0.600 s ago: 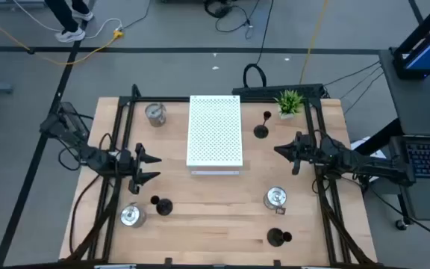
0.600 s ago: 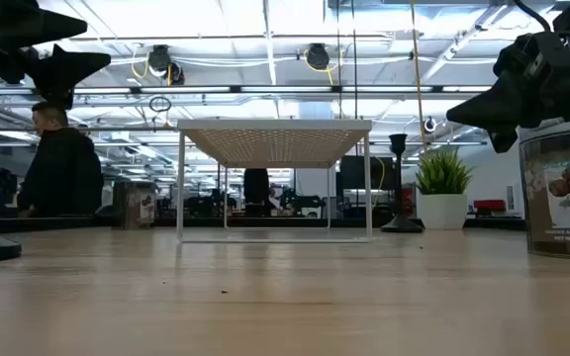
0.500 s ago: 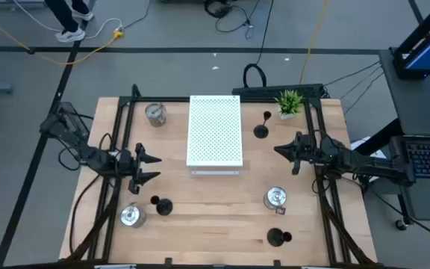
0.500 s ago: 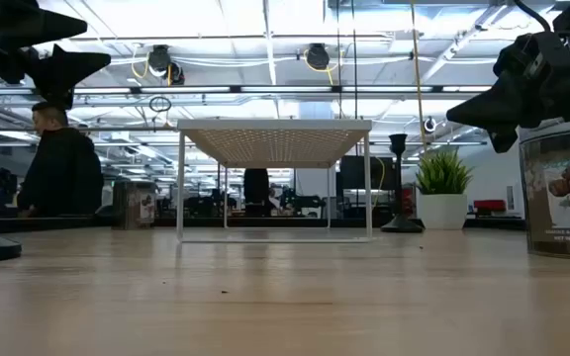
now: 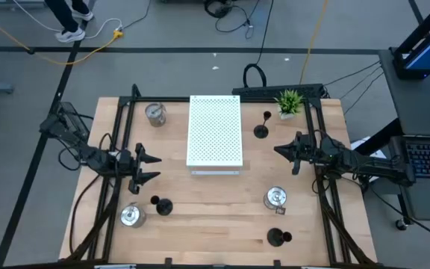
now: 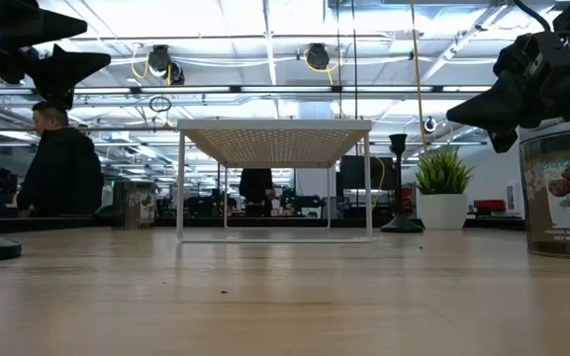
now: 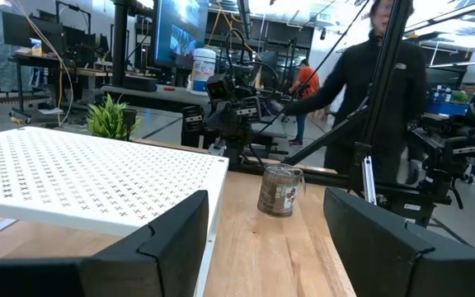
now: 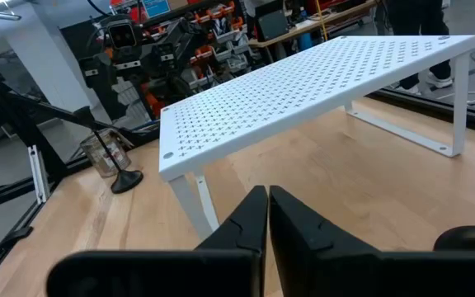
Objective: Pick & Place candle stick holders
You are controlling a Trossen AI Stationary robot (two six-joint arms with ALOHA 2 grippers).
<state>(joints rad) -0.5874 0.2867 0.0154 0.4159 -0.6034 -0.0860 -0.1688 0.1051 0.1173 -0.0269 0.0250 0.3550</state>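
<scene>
While both arms hovered empty, left gripper [image 5: 152,167] was spread open and right gripper [image 5: 278,152] pinched closed; three candle stick holders [image 5: 275,198] sat scattered around the white perforated board [image 5: 215,131]. Risk: thin black stems could tip under an off-centre grasp.

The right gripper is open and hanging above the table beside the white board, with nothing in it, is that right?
Not quite. The right gripper is shut: the right wrist view shows its two fingers pressed together. The rest holds: it hangs above the table beside the white board, holding nothing.
</scene>
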